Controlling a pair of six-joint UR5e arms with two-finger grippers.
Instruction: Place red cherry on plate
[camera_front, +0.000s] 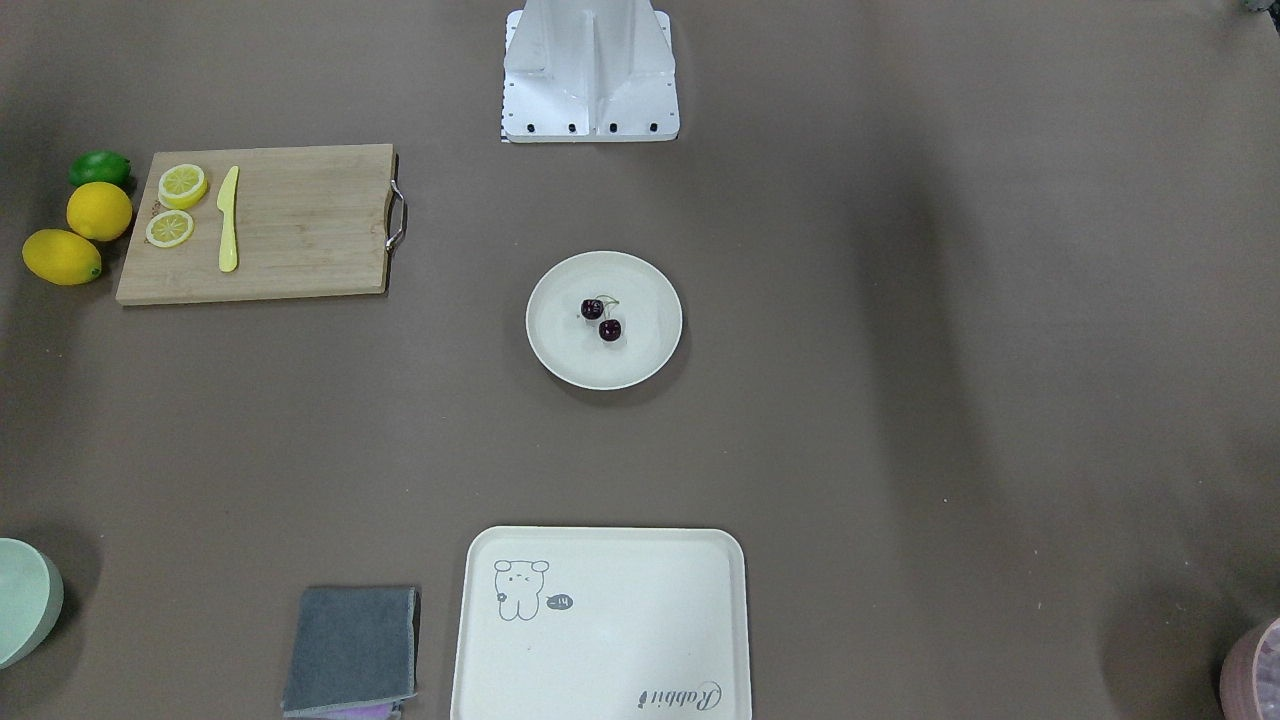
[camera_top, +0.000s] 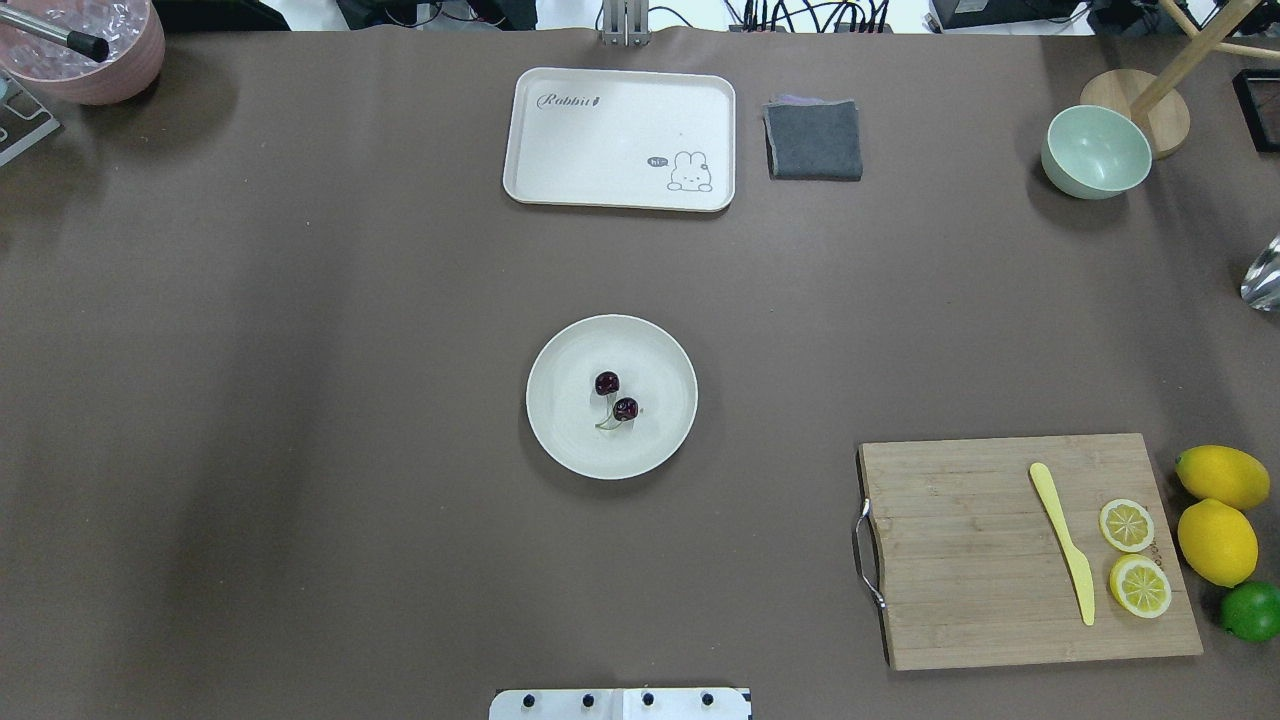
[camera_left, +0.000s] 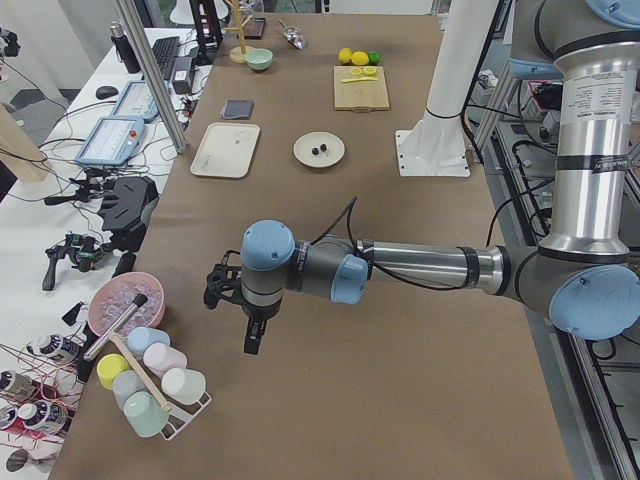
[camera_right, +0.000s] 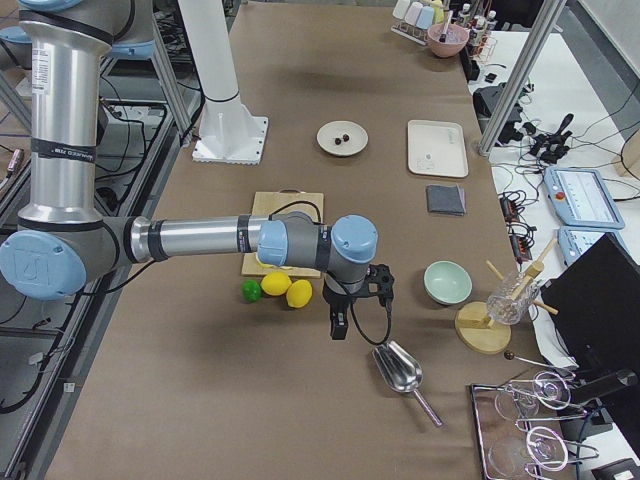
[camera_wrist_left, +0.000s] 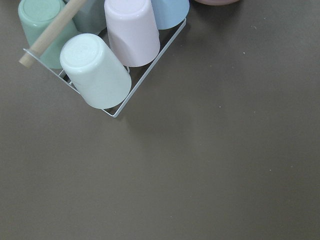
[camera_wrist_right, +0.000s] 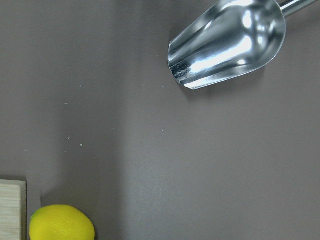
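Cherry: the red cherry (camera_top: 616, 397), two dark glossy balls joined by thin stems, lies on the plate (camera_top: 560, 440), slightly right of its middle in the overhead view.
Plate: round and off-white, alone at the centre of the brown tabletop (camera_top: 300, 400), well apart from everything else.
Task standing: judging by this, the placing looks complete.
Left hand: the left hand (camera_left: 250, 342) hangs high over the tabletop at lower left of the left-side view, near a wire rack of pastel cups (camera_wrist_left: 120, 60). I cannot tell whether it is open or closed, but it holds nothing.
Right hand: the right hand (camera_right: 339, 330) hangs at the centre of the right-side view, between the lemons (camera_right: 285, 290) and a metal scoop (camera_right: 398, 368). Its opening cannot be judged either, but it is empty too.
Risk to the cherry: the balls are round and the rim is shallow, so a knock to the plate or tabletop could roll them off.
Risk near the arms: a careless swing on the left could tip the cups; on the right it could send the scoop or a lemon skidding.
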